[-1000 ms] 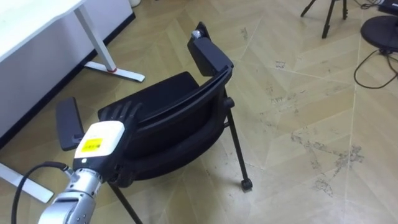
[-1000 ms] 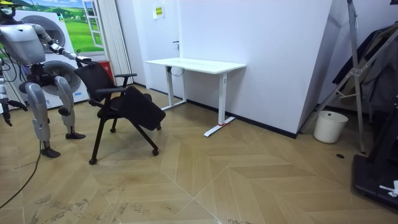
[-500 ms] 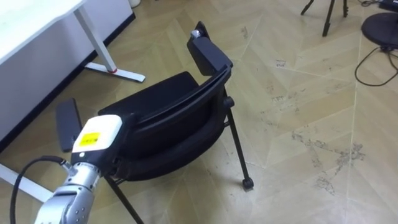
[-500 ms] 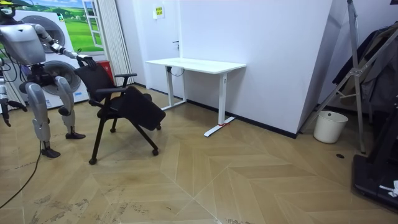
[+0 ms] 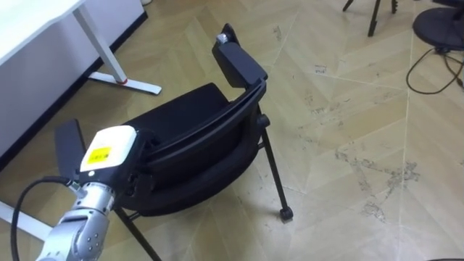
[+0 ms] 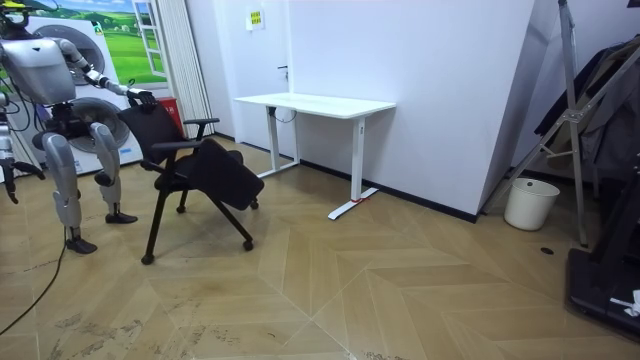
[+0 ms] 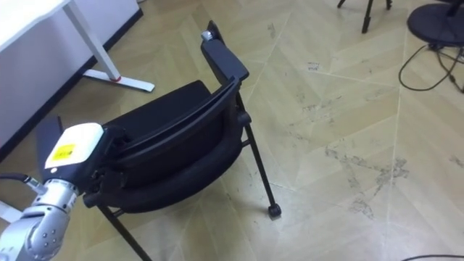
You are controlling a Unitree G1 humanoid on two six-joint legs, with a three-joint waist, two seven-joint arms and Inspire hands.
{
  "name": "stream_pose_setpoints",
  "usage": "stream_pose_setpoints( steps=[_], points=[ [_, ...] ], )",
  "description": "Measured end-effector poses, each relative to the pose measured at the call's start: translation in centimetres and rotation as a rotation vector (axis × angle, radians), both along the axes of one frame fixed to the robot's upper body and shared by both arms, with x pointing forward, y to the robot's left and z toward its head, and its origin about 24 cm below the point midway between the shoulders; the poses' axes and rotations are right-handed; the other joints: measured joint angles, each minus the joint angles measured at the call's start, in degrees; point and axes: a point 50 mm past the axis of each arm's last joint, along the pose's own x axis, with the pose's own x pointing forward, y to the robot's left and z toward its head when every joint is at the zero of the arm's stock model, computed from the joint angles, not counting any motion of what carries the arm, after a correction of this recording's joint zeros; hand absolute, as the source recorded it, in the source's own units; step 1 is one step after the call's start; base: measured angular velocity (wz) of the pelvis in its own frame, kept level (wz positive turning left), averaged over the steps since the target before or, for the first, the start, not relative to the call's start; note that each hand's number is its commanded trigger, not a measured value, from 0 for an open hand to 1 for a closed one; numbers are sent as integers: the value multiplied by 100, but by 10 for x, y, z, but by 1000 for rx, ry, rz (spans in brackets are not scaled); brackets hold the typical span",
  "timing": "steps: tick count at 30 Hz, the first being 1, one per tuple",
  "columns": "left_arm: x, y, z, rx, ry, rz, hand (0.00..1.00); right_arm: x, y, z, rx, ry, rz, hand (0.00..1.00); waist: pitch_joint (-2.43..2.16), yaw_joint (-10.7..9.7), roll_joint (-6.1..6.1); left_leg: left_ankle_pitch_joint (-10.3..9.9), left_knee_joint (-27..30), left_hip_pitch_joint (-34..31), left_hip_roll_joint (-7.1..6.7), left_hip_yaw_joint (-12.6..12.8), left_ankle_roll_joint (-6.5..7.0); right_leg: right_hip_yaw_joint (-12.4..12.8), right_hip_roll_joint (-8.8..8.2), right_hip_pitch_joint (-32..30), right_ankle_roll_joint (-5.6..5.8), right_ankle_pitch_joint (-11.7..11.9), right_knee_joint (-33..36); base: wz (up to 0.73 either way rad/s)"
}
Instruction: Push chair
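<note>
Wood floor [image 5: 348, 109] all round, the white bench [image 5: 29, 22] up at ten o'clock in the eye view. The black chair [image 5: 196, 138] stands just off the bench's foot, and in the room view it's barely crept since a second ago. The left hand [image 5: 107, 151] stays on the backrest's top edge, eight o'clock of the seat; can't tell its grip. The right hand [image 6: 10, 190] hangs by the robot's side, wide open.

Bright, diffuse indoor light. Chair [image 5: 188, 138] casts faint, soft shadow on wood floor [image 5: 348, 109]; white wall [image 6: 440, 90] evenly lit, dimmer beneath desk [image 6: 315, 103].
</note>
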Motion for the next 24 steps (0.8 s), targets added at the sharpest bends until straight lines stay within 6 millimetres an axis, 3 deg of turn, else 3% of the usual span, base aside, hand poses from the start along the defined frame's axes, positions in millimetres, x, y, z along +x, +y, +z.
stream_pose_setpoints(
  steps=[10,18,24],
  points=[
    [0,1,1,1,-2,4,100,0,1,0,16,-3,0,0,16,-19,-27,0,0,6,0,10,0,9,0,-4,0,0,4,0],
    [1,1,1,-21,-1,11,100,0,1,0,25,-15,-19,0,-2,-16,-46,0,2,12,2,14,0,15,0,-4,0,0,10,0],
    [-1,8,3,-28,-5,14,100,-6,-11,6,-3,-108,-173,0,8,-133,-62,0,2,11,2,17,0,100,7,-8,-1,1,9,0]
  ],
)
